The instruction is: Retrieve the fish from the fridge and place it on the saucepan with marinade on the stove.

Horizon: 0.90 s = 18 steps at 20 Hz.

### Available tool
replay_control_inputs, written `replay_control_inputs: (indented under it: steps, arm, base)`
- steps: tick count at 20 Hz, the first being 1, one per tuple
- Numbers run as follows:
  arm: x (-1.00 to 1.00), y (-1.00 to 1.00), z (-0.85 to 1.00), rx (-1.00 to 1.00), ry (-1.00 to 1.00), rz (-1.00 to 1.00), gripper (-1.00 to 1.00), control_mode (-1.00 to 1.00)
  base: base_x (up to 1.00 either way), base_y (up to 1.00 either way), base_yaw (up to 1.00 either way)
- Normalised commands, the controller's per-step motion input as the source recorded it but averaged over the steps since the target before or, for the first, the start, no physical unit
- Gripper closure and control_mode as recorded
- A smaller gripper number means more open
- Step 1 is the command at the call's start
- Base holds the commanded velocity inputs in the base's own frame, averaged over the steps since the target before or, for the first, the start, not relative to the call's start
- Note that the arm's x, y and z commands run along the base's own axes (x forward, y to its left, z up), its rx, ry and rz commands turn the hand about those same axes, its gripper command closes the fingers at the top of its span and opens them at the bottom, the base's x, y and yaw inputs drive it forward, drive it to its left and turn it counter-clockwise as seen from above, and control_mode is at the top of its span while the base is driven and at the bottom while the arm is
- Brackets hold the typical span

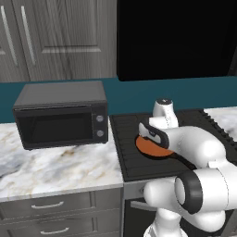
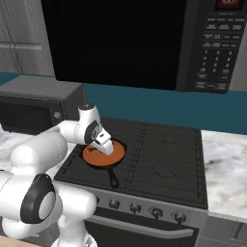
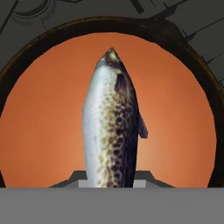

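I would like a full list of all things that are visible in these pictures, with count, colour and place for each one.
fish: one, silvery with dark speckles, held over the pan's orange inside.
saucepan with marinade: one, black with orange-brown inside, on the stove's left side.
stove: one, black grates, steel-grey front with knobs.
countertop microwave: one, dark grey, on the counter left of the stove.
overhead microwave: one, black, above the stove.
marble counter: white-grey, both sides of the stove.
drawers: two, grey, under the counter.
cabinets: grey wood, upper left.
gripper: one, white, fingers shut on the fish, above the pan.
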Motion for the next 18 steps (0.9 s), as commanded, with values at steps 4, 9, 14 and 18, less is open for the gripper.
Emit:
replay_control_inputs:
  steps: [4, 9, 14, 18]
  arm:
    - [0.0, 0.0, 0.0, 0.0, 0.0, 0.0, 1.0, -1.0]
    - [0.0, 0.0, -0.03, 0.0, 0.0, 0.0, 1.0, -1.0]
    - [0.0, 0.0, -0.17, 0.0, 0.0, 0.0, 1.0, -1.0]
    - [0.0, 0.0, -0.15, 0.0, 0.0, 0.0, 1.0, -1.0]
  base:
    - [0.0, 0.0, 0.0]
    - [0.0, 0.0, 0.0]
    - [0.0, 0.0, 0.0]
    - [0.0, 0.0, 0.0]
